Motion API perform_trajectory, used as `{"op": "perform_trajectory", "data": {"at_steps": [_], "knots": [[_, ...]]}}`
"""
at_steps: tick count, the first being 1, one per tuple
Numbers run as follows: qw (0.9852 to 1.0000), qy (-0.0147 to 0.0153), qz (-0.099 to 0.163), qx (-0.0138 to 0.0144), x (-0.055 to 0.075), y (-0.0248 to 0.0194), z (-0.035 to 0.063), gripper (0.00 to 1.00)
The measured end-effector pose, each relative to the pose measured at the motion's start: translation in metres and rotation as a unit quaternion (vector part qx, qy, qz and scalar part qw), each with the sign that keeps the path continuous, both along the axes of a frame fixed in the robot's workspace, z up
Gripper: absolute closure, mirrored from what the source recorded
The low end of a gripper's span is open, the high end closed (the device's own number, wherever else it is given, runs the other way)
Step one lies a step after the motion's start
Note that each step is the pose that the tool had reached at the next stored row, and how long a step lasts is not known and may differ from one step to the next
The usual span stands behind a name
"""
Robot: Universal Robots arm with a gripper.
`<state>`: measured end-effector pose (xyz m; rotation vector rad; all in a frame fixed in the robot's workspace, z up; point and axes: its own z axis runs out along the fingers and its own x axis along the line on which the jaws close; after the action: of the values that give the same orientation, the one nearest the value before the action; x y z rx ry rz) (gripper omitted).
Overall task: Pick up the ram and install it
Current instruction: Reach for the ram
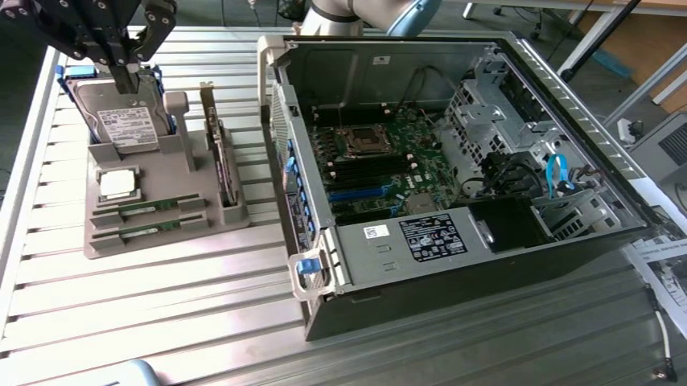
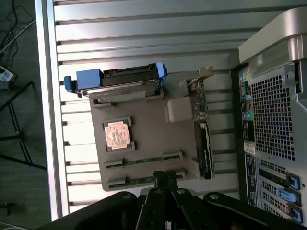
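- The tool is matte black, built from flat linkage bars that taper from a broad upper body down to two slim fingers.
- Small round pivots mark the places where those bars meet.
- From the wrist view, the tool shows angular black bars with rounded knuckle ends. Behind them two wider, smooth black links spread outward.
- Its finish is uniformly dark, with a faint sheen along the bar edges and no legible markings.
- The arm is a round, pale silver-grey tube with a soft gloss.
- A light blue joint cap sits beside that tube.
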<state>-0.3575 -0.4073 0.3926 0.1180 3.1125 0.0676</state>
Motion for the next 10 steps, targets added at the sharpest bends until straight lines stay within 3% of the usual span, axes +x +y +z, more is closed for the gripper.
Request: {"op": "perform_trajectory", "data": {"at_steps": [10], "knots": [[1.0000,0.0000,0.000,0.0000,0.0000,-0.0018,0.0000,0.89]]}}
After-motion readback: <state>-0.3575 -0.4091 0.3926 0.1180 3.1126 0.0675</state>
